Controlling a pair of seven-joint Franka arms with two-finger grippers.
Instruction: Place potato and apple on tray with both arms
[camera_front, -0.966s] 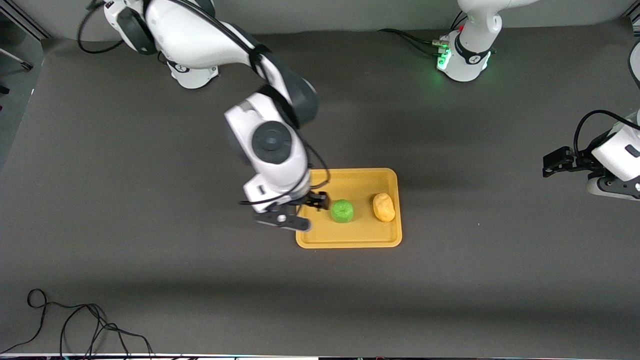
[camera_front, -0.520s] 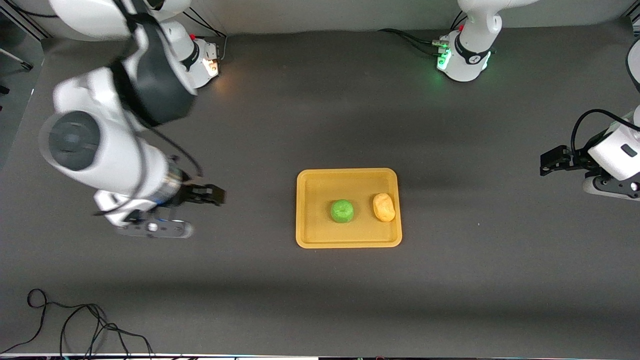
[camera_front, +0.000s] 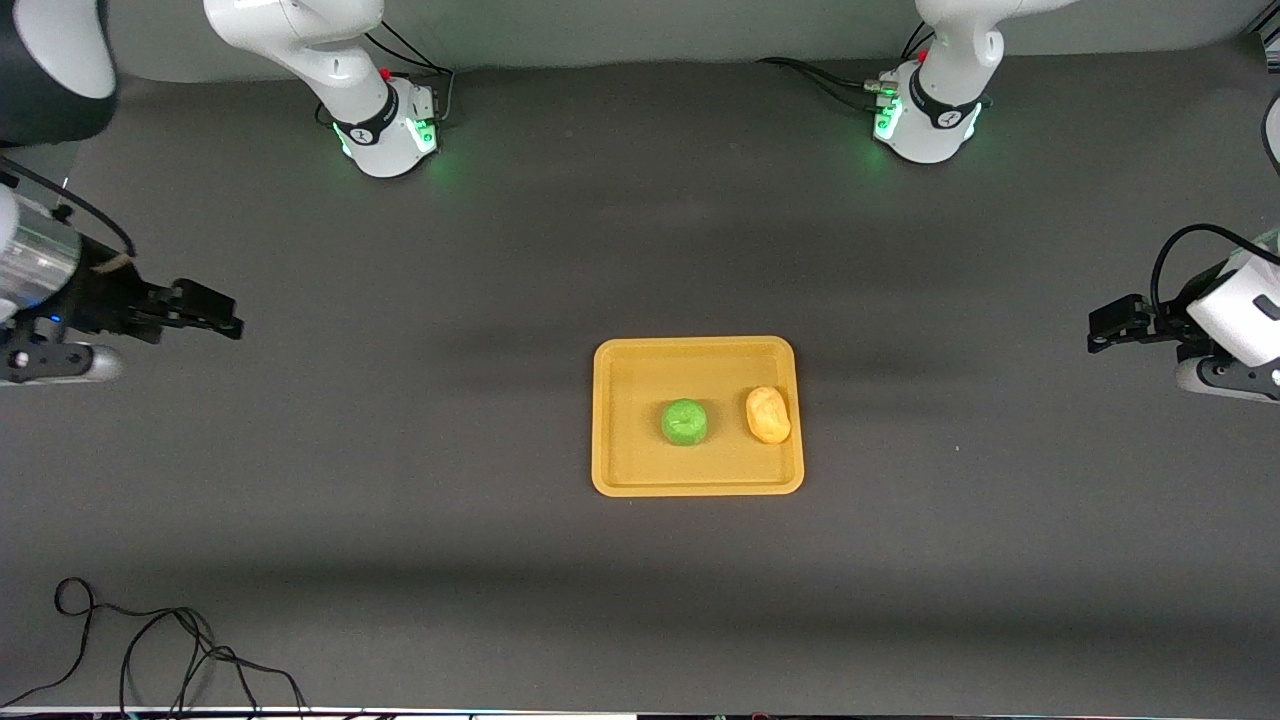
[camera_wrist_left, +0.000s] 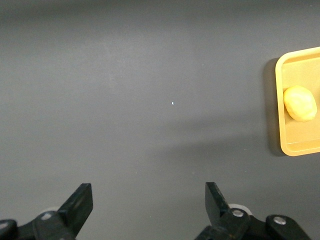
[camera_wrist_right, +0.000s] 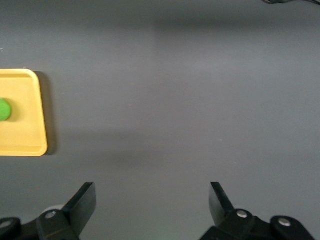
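The yellow-orange tray lies at the table's middle. On it sit the green apple and, beside it toward the left arm's end, the yellow-tan potato. My right gripper is open and empty over bare table at the right arm's end, well clear of the tray. My left gripper is open and empty over bare table at the left arm's end. The left wrist view shows the potato on the tray. The right wrist view shows the apple on the tray.
A black cable lies coiled on the table near the front camera at the right arm's end. The two arm bases stand along the table edge farthest from the front camera.
My right arm has drawn away from the apple and the tray and swung out to its own end of the table. The left arm has barely moved. Apple and potato stay put.
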